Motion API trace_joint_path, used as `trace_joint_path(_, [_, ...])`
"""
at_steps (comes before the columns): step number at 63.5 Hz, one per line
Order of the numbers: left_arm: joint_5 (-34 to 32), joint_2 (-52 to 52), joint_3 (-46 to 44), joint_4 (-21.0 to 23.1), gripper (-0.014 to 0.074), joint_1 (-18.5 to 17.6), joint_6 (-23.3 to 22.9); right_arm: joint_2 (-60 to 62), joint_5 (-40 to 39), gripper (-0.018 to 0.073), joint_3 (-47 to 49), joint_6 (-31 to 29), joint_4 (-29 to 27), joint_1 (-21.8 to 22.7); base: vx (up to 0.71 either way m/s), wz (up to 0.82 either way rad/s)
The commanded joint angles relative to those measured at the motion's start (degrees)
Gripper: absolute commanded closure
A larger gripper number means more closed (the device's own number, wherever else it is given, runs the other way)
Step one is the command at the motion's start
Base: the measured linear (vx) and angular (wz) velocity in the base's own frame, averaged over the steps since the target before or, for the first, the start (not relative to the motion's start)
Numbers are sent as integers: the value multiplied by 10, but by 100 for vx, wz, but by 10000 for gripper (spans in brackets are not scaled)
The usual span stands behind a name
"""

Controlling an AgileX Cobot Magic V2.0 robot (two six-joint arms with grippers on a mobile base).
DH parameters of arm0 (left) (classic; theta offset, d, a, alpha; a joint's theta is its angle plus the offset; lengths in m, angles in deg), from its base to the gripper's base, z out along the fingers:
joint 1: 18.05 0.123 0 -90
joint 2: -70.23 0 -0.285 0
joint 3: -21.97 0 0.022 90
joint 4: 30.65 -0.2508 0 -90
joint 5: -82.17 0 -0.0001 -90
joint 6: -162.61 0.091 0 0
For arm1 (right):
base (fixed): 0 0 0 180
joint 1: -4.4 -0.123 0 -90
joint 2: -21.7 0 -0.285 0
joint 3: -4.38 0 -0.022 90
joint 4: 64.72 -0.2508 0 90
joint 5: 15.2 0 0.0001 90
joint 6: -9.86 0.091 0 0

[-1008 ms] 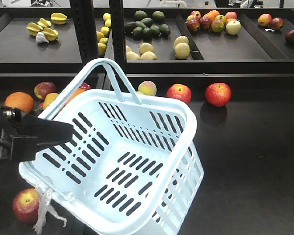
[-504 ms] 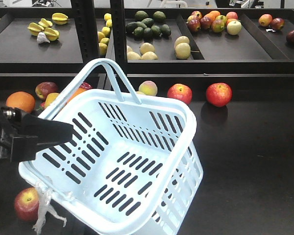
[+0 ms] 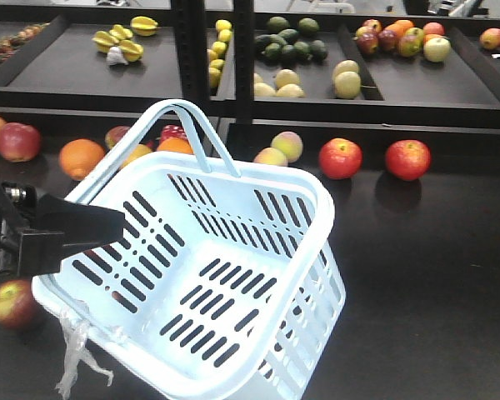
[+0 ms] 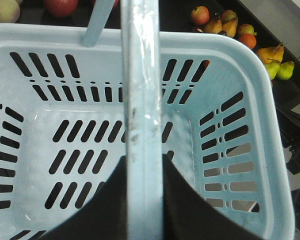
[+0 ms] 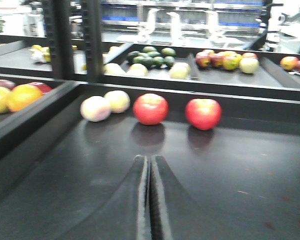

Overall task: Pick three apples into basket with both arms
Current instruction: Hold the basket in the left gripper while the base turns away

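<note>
The pale blue basket (image 3: 317, 198) hangs tilted at centre-left, nothing inside it. My left gripper (image 3: 77, 229) is shut on one of its hoop handles (image 4: 142, 100), which runs up between the black jaws (image 4: 144, 200) above the slotted floor. Two red apples (image 3: 340, 158) (image 3: 407, 159) rest against the back ledge of the dark table. A third apple (image 3: 11, 302) lies low on the left, beside the basket. In the right wrist view my right gripper (image 5: 150, 160) is shut with nothing in it, low over the table, facing the two apples (image 5: 150, 108) (image 5: 203, 113).
Pale peach-coloured fruits (image 3: 282, 148) lie left of the two apples, oranges (image 3: 81, 157) and another red fruit (image 3: 17, 142) further left. Black shelf trays (image 3: 417, 83) behind hold mixed fruit. A black upright post (image 3: 242, 58) divides the shelves.
The whole scene has slid right in the front view, bringing more fruit in at the left. The lower-left apple has gone behind the basket, and another has come in from the left edge. Basket and left gripper keep their place in the frame.
</note>
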Motion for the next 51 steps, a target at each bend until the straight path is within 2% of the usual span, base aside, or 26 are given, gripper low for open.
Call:
trace_joint_path(1, [-41,-8,-19,33,603,-3,0,6,-40,561,-7,-4,6,5,-9,28])
trace_joint_path(51, [-41,-8,-19,33,603,-3,0,6,-40,561,-7,-4,6,5,-11,42])
